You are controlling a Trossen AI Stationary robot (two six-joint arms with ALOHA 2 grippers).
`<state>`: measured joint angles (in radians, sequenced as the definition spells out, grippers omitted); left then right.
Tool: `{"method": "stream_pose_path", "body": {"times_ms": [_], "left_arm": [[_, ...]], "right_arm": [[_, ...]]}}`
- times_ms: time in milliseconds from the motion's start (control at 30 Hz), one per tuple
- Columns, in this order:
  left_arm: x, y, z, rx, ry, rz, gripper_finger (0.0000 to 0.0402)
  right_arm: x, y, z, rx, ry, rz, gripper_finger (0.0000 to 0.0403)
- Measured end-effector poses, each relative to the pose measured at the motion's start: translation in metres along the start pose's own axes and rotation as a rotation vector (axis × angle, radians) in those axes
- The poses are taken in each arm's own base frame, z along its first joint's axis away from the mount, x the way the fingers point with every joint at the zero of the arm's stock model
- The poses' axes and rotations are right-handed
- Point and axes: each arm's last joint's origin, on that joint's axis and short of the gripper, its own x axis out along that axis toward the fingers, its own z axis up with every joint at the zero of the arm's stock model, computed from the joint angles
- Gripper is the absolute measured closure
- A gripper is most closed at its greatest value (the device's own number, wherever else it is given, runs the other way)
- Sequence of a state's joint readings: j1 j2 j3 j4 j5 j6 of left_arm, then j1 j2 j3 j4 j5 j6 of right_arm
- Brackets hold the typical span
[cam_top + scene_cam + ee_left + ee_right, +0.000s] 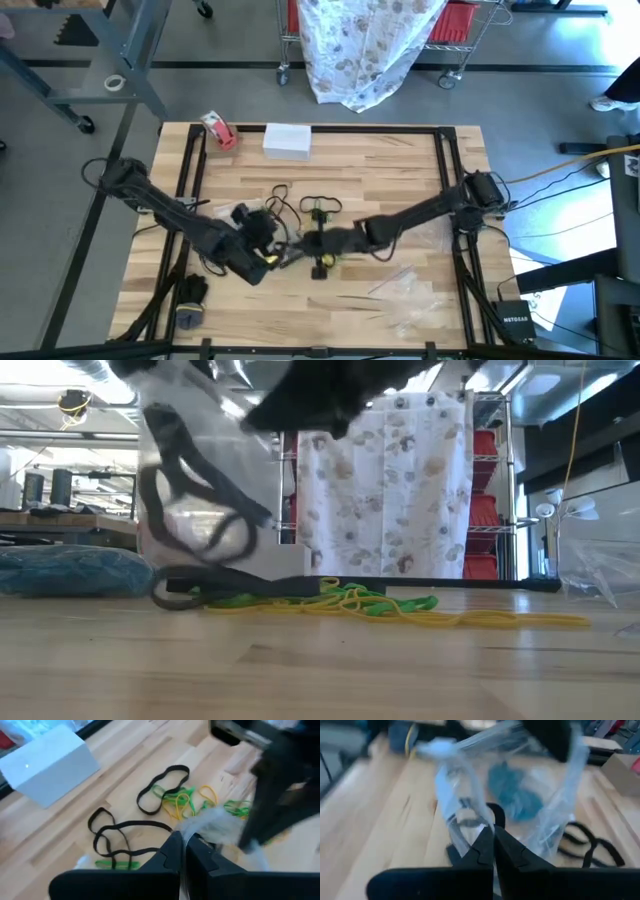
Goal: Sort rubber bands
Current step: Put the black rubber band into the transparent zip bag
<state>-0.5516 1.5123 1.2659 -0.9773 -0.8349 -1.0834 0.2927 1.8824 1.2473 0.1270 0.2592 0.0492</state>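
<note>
both grippers meet mid-desk (400, 165), left gripper (183, 851) and right gripper (493, 842) jaws pinched shut on a clear plastic bag (555, 795); rubber bands (175, 797) lie loose on the desk beside them.

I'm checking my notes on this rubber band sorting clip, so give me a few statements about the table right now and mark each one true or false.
1. Both grippers are open. False: the left gripper and the right gripper are both shut, each on the clear plastic bag.
2. Black rubber bands lie loose on the wooden table. True.
3. The white box sits at the table's far edge. True.
4. The green and yellow rubber bands are all inside the bag. False: they lie in a tangle on the tabletop.
</note>
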Motion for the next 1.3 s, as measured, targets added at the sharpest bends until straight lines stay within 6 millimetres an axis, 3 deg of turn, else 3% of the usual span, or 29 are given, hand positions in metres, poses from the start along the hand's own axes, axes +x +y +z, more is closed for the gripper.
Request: {"method": "stream_pose_path", "body": {"times_ms": [100,200,433,600,933,1300], "left_arm": [[-0.015,0.01,0.004,-0.035,-0.005,-0.024,0.04],[-0.017,0.01,0.003,-0.044,0.002,-0.031,0.04],[0.017,-0.01,-0.031,-0.055,0.02,-0.033,0.04],[0.038,-0.025,-0.051,-0.078,0.04,-0.088,0.04],[0.062,-0.033,-0.062,-0.089,0.05,-0.079,0.04],[0.037,-0.019,-0.045,-0.054,0.027,-0.106,0.04]], "right_arm": [[0.002,-0.011,0.01,0.03,-0.075,-0.03,0.0402],[0.008,-0.015,0.009,0.019,-0.117,-0.059,0.0402],[0.038,0.003,-0.041,-0.04,0.089,-0.015,0.0402],[0.032,0.024,-0.062,-0.111,0.254,-0.039,0.0402],[0.025,0.036,-0.064,-0.075,0.294,0.078,0.0402],[0.031,0.027,-0.054,0.055,0.205,0.024,0.0386]]}}
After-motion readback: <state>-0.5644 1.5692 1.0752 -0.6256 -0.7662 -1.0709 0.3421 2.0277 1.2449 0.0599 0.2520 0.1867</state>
